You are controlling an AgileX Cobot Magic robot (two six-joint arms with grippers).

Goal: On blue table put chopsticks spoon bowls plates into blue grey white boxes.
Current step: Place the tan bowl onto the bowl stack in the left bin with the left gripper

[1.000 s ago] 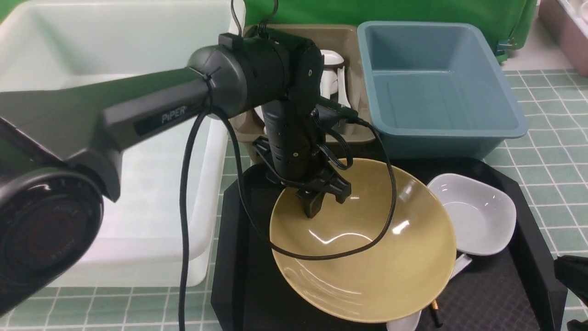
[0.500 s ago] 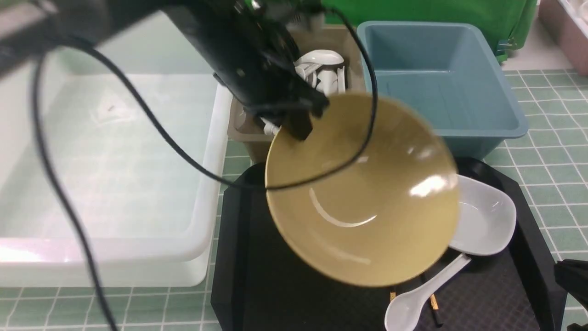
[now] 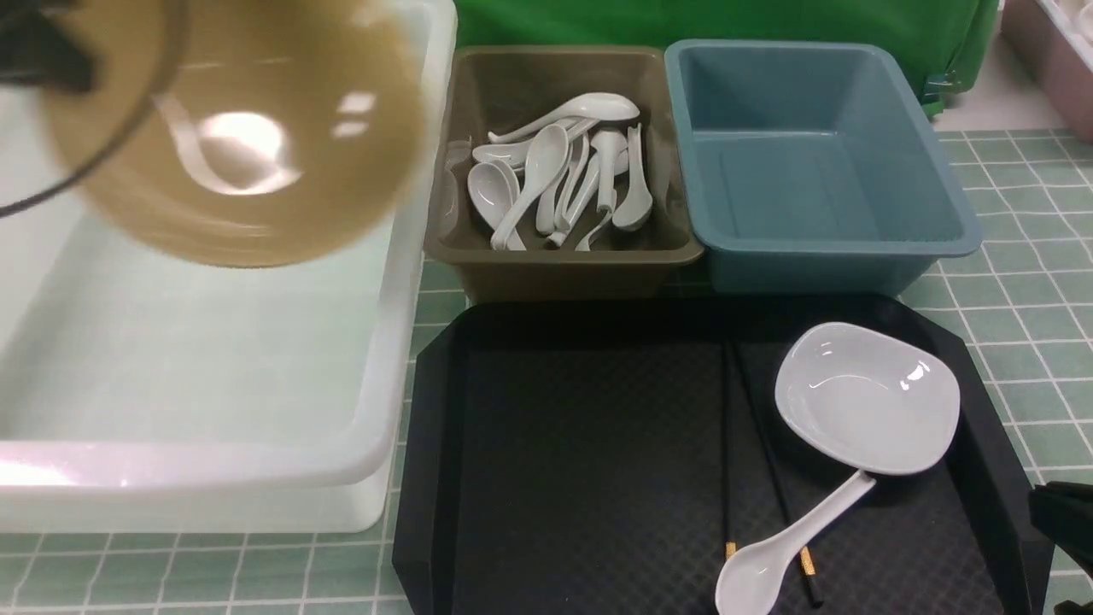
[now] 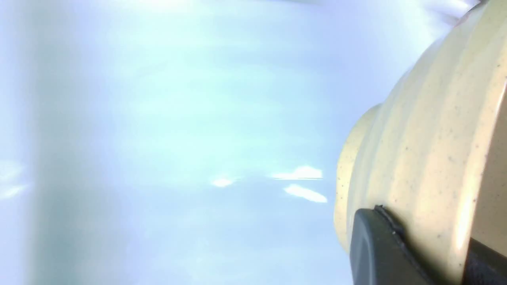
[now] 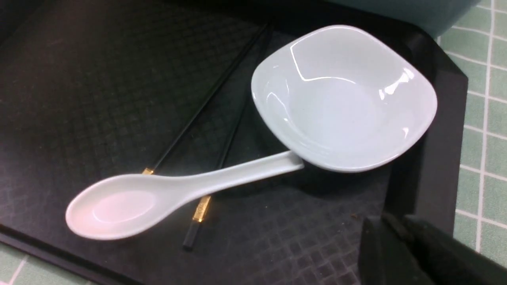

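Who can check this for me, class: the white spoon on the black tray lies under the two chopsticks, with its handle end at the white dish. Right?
Not quite. The spoon lies over the chopsticks, not under them: the right wrist view shows its handle crossing on top of both sticks. It is on the black tray, handle end at the white dish.

The front view looks forward and down from between the arms over the white tub (image 3: pixel 213 384) and black tray (image 3: pixel 555 444). The left wrist view sits very close — against the yellow bowl (image 4: pixel 427 150), that tub behind. The right wrist view looks closely down at the tray's white dish (image 5: pixel 344 103) and spoon (image 5: pixel 158 198), shared with the front view.
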